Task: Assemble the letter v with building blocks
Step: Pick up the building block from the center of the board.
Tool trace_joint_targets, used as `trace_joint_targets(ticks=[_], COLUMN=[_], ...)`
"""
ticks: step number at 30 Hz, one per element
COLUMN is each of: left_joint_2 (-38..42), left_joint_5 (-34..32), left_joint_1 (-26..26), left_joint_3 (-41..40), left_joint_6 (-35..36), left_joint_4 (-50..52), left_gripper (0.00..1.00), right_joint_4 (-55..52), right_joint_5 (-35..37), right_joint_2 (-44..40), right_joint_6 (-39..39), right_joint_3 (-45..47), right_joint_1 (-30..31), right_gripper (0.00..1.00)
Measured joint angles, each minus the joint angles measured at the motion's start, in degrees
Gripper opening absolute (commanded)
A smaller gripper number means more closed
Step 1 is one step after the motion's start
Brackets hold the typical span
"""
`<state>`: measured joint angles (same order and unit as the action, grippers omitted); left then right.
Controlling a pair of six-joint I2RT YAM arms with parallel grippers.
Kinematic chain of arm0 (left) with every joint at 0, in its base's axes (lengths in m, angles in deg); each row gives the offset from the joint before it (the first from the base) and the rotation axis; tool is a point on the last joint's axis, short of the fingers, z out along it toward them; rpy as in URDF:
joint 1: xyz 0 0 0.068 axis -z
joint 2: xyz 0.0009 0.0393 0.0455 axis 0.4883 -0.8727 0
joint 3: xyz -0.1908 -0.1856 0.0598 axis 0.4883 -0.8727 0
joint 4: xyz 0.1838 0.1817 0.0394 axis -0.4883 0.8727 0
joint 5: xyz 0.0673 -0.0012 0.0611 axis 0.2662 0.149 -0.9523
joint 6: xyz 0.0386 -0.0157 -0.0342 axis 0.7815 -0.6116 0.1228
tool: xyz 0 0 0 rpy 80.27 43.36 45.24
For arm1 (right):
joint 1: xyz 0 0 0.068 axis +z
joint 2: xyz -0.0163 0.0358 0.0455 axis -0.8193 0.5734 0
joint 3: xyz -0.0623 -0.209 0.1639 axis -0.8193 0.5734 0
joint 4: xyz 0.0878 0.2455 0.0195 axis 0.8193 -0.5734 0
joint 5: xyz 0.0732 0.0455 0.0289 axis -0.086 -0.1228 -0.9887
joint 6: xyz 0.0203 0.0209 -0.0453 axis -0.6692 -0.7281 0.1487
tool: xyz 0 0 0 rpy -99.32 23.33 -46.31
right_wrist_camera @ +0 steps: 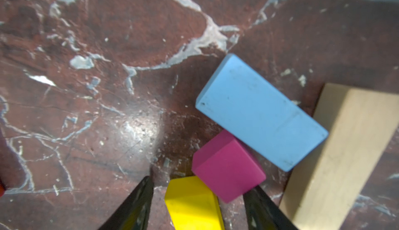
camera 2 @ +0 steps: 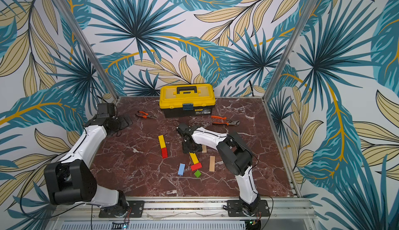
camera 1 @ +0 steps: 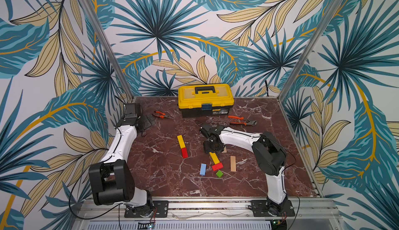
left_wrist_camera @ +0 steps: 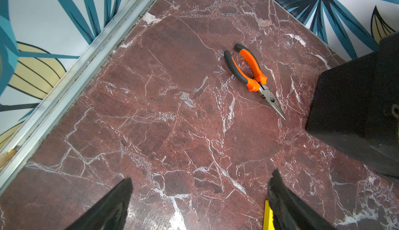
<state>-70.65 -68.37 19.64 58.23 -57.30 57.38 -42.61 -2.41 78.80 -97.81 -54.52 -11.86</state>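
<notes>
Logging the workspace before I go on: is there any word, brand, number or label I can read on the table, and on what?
No text can be read in any view.
The sticker on the front of the yellow toolbox: printed, but too small and blurred to read.
The needle-nose pliers: no marking visible.
The light-blue block and the magenta cube: plain, no print.

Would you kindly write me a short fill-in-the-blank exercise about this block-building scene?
1. The needle-nose pliers have black and ____ handles.
2. The green cube lies closest to a ____ block.
3. The left hand is open and holds ____.
4. The right hand straddles the end of a ____ bar.
Missing words: orange; red; nothing; yellow.
</notes>
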Motion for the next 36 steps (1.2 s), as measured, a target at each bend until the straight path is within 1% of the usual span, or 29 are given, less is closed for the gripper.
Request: trace_joint_targets(ticks=[12, 20, 27, 29, 36], left_joint_2=[0.0, 0.0, 0.0, 0.0, -0.5], left_joint_5=[0.0, 0.0, 0.2, 0.4, 2.9], left_joint_1=[0.0, 0.0, 0.0, 0.0, 0.0], left_joint_3=[0.0, 0.0, 0.0, 0.0, 0.0], left_joint_6=[0.0, 0.0, 0.0, 0.0, 0.9], left_joint_4=[0.0, 0.0, 0.0, -0.1, -0.8], left_gripper=[0.99, 0.99, 0.99, 0.99, 0.99], right_joint_4=[-0.8, -1.9, -3.1, -3.2, -3.3], right_joint_5=[0.4, 1.0, 2.8, 3.1, 4.3], right_joint_2=[4.3, 5.1, 5.1, 5.1, 5.1], right_joint_6=[2.0, 2.6, 3.0, 3.0, 3.5], right_joint_3=[-6.6, -7.9, -7.9, -7.9, -7.9], right_joint_1=[0.0, 0.3, 0.9, 0.9, 1.2], right_gripper=[0.67, 0.62, 0.51, 0.46, 0.34])
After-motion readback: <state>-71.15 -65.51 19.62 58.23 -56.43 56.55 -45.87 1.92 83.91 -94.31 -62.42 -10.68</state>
